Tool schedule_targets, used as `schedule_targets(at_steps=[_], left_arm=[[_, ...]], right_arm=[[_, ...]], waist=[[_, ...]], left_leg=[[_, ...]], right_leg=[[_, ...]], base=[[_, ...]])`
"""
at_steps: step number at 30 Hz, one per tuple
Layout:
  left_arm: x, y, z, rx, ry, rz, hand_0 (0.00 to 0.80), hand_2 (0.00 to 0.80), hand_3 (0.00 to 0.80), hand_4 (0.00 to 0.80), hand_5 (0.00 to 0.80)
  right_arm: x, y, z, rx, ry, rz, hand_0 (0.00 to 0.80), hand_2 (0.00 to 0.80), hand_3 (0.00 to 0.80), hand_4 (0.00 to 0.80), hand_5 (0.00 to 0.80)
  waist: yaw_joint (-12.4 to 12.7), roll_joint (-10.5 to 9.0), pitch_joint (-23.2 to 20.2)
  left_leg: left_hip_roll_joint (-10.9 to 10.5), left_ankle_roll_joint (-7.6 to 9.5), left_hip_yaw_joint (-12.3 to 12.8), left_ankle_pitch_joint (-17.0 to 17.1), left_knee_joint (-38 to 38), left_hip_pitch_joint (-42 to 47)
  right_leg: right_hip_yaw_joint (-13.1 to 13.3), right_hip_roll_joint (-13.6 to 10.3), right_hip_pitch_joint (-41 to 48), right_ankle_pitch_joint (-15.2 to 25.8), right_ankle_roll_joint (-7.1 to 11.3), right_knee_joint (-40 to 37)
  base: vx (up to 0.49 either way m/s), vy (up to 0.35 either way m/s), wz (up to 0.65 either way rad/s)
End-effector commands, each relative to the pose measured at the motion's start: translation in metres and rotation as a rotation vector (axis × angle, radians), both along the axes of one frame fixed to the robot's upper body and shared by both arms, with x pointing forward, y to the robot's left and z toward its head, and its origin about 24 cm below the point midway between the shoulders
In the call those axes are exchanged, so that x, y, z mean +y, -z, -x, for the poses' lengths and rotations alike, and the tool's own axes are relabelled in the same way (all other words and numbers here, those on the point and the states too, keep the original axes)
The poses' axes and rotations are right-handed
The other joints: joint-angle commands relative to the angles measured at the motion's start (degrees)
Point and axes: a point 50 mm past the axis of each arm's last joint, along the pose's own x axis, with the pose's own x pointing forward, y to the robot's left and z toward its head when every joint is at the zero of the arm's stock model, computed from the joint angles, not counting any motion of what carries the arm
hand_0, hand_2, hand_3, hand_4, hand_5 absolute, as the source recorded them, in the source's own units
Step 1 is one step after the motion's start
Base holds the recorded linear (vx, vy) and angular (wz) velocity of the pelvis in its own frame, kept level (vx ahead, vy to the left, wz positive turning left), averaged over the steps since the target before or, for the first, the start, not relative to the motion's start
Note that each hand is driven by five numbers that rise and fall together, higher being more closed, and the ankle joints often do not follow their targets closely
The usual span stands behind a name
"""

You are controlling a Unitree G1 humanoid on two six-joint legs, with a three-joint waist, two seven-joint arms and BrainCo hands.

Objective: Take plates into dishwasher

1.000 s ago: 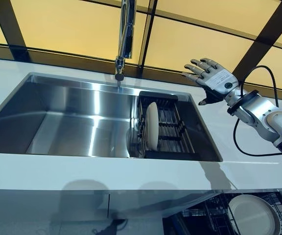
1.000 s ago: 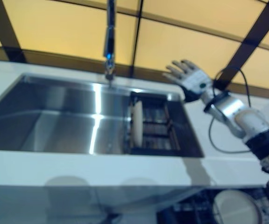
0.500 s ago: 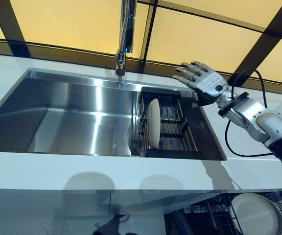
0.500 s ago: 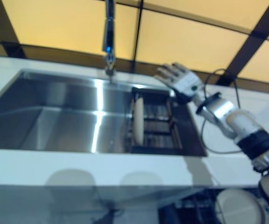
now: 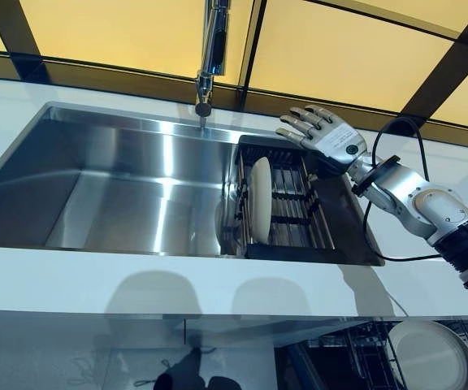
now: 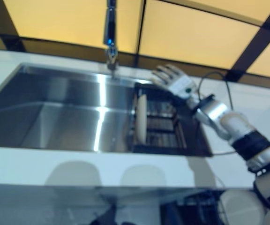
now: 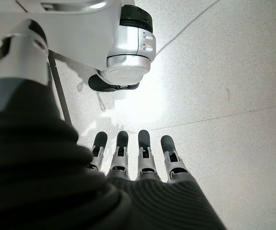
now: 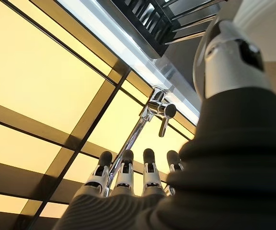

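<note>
Left eye view showed our right hand [image 5: 325, 136] raised above the far right corner of the sink [image 5: 96, 195], its fingers [image 5: 297, 122] straight and spread, holding nothing. Just below and ahead of that hand, a cream plate [image 5: 260, 210] stood on edge in a dark dish rack [image 5: 299, 219] at the right end of the sink; the hand was near the plate but clear of it. Beyond the fingertips, further to the left, the tap [image 5: 210, 57] rose from the back edge of the white bench [image 5: 55, 280]. Well below the arm, under the bench's front edge, a second plate [image 5: 431, 353] lay in the dishwasher rack [image 5: 356, 357]. Our left hand [image 7: 143, 158] showed only in its own wrist view, hanging with straight, relaxed fingers over the pale speckled floor [image 7: 234, 72], empty.
</note>
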Motion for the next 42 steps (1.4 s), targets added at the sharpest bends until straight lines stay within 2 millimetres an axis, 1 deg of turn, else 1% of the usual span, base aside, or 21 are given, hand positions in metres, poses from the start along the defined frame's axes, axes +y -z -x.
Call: schedule_targets(at_steps=[1, 7, 12, 16, 21, 24, 34, 40, 41, 42], left_arm=[[-0.012, 0.003, -0.011, 0.005, 0.054, 0.014, 0.000, 0.000, 0.000, 0.000, 0.000], [-0.012, 0.003, -0.013, -0.001, 0.055, 0.015, 0.000, 0.000, 0.000, 0.000, 0.000], [-0.012, 0.002, -0.014, -0.008, 0.059, 0.015, 0.000, 0.000, 0.000, 0.000, 0.000], [-0.013, 0.003, -0.015, -0.010, 0.059, 0.019, 0.000, 0.000, 0.000, 0.000, 0.000], [-0.015, 0.003, -0.017, -0.013, 0.056, 0.024, 0.000, 0.000, 0.000, 0.000, 0.000], [-0.016, 0.003, -0.016, -0.012, 0.054, 0.023, 0.000, 0.000, 0.000, 0.000, 0.000], [-0.013, 0.002, -0.020, -0.032, 0.044, 0.030, 0.000, 0.000, 0.000, 0.000, 0.000], [-0.015, 0.001, -0.022, -0.041, 0.044, 0.033, 0.000, 0.000, 0.000, 0.000, 0.000], [-0.015, 0.001, -0.023, -0.043, 0.044, 0.035, 0.000, 0.000, 0.000, 0.000, 0.000], [-0.015, 0.001, -0.023, -0.045, 0.044, 0.036, 0.000, 0.000, 0.000, 0.000, 0.000]], right_arm=[[0.012, -0.028, 0.004, -0.088, -0.033, 0.068, 0.000, 0.000, 0.000, 0.000, 0.000], [0.016, -0.025, 0.002, -0.081, -0.036, 0.078, 0.000, 0.000, 0.000, 0.000, 0.000], [0.020, -0.026, 0.002, -0.085, -0.049, 0.081, 0.000, 0.000, 0.000, 0.000, 0.000], [0.025, -0.026, 0.004, -0.084, -0.070, 0.093, 0.000, 0.000, 0.000, 0.000, 0.000], [0.035, -0.021, 0.006, -0.063, -0.097, 0.128, 0.000, 0.000, 0.000, 0.000, 0.000], [0.037, -0.021, 0.006, -0.056, -0.100, 0.134, 0.000, 0.000, 0.000, 0.000, 0.000], [0.042, -0.009, 0.003, -0.019, -0.102, 0.182, 0.000, 0.000, 0.000, 0.000, 0.000], [0.044, 0.003, 0.000, 0.011, -0.097, 0.213, 0.000, 0.000, 0.000, 0.000, 0.000], [0.045, 0.005, 0.000, 0.005, -0.094, 0.228, 0.329, 0.329, 0.329, 0.329, 0.329], [0.045, 0.007, -0.001, 0.006, -0.092, 0.233, 0.433, 0.433, 0.433, 0.433, 0.433]], waist=[[2.43, 1.17, -0.39], [2.78, 1.04, -0.11], [2.95, 1.02, 0.22], [2.99, 1.04, 0.23], [3.14, 0.99, 0.23], [3.27, 0.96, 0.27], [3.98, 0.68, 1.22], [4.30, 0.58, 1.65], [4.34, 0.60, 1.72], [4.39, 0.61, 1.84]], left_leg=[[-2.96, 2.89, -0.61, 1.77, -2.48, -0.92], [-2.97, 2.92, -0.80, 1.79, -2.48, -1.17], [-2.97, 2.88, -0.84, 1.85, -2.48, -1.38], [-3.02, 2.82, -0.86, 1.94, -2.48, -1.53], [-3.05, 2.82, -0.95, 1.98, -2.48, -1.50], [-3.02, 2.84, -1.02, 2.00, -2.48, -1.52], [-3.13, 2.83, -1.54, 2.27, -2.48, -2.57], [-3.20, 2.94, -1.74, 2.34, -2.48, -2.90], [-3.19, 2.94, -1.71, 2.36, -2.48, -2.97], [-3.21, 2.98, -1.69, 2.36, -2.48, -3.04]], right_leg=[[-0.64, 0.09, 3.06, -1.44, 2.00, 0.64], [-0.78, 0.07, 2.92, -1.49, 1.96, 0.66], [-0.98, 0.02, 2.74, -1.40, 1.98, 0.69], [-0.98, -0.01, 2.65, -1.39, 1.99, 0.68], [-1.14, -0.05, 2.62, -1.38, 1.95, 0.72], [-1.28, -0.05, 2.66, -1.39, 1.89, 0.73], [-1.67, -0.07, 1.90, -1.29, 1.84, 0.79], [-1.92, -0.18, 1.51, -1.14, 1.85, 0.88], [-1.96, -0.23, 1.44, -1.10, 1.88, 0.89], [-1.94, -0.24, 1.36, -1.08, 1.89, 0.90]], base=[[0.000, 0.000, 0.00], [0.000, 0.000, 0.00], [-0.003, 0.000, 0.01], [-0.006, 0.012, 0.08], [0.000, 0.000, 0.00], [0.000, 0.000, 0.00], [-0.008, 0.002, 0.01], [-0.007, 0.002, 0.04], [0.000, 0.000, 0.00], [0.000, 0.000, 0.00]])
